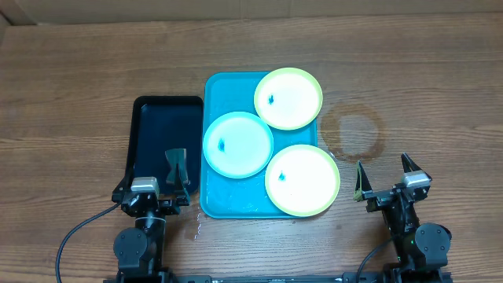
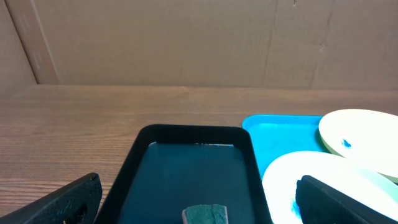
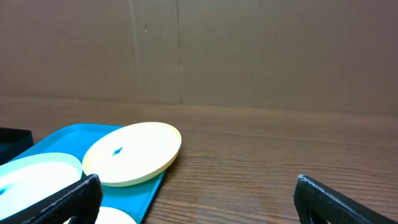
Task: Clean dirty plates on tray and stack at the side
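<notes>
Overhead, three round glossy plates (image 1: 238, 145) fill the turquoise tray (image 1: 226, 90); left hand (image 2: 198, 184) and right hand (image 3: 199, 182) gape apart.

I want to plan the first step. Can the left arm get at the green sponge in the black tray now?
Probably yes. The left gripper is open and the green sponge sits just ahead between its fingers in the black tray, nothing blocking it.

Glossy plastic tray (image 1: 216, 200); glossy plates (image 1: 238, 144); matt wood-grain table (image 1: 71, 94).
</notes>
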Motion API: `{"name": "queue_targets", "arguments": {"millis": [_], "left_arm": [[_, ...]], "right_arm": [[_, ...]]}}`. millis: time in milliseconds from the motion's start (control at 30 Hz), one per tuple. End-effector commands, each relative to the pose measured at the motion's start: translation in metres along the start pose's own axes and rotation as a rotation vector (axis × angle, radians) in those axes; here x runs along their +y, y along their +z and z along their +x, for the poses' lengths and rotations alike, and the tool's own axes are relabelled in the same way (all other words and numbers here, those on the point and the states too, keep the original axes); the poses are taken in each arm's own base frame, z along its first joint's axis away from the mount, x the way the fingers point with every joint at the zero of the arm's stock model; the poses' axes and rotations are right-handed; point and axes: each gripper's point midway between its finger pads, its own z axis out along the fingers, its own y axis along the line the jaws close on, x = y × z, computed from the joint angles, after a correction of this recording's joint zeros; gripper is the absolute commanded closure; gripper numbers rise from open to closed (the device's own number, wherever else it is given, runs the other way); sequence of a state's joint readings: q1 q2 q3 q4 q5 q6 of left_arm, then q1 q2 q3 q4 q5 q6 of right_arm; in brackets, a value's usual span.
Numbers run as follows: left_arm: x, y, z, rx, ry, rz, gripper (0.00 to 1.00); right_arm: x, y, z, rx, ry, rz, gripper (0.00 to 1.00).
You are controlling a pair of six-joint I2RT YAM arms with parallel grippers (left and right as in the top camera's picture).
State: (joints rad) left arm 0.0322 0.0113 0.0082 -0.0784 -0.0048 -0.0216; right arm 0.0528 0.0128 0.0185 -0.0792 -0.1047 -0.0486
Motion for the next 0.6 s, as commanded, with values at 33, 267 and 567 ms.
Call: {"name": "queue_targets", "arguments": {"millis": [33, 267, 567], "left_arm": [[-0.0022, -0.0002, 0.0, -0.004, 0.018, 0.011, 0.0], [-0.003, -0.0002, 0.0001, -0.003, -0.005, 0.015, 0.0], [-0.0098, -0.0004, -0.0006, -0.005, -0.053, 0.055, 0.0]], "right_arm": [[0.0009, 0.0002, 0.0025, -0.001, -0.001, -0.007, 0.0], [0.0023, 0.0001, 0.0022, -0.001, 0.11, -0.015, 0.0], [0.0032, -0.0022, -0.0036, 0.01, 0.237, -0.017, 0.0]]}}
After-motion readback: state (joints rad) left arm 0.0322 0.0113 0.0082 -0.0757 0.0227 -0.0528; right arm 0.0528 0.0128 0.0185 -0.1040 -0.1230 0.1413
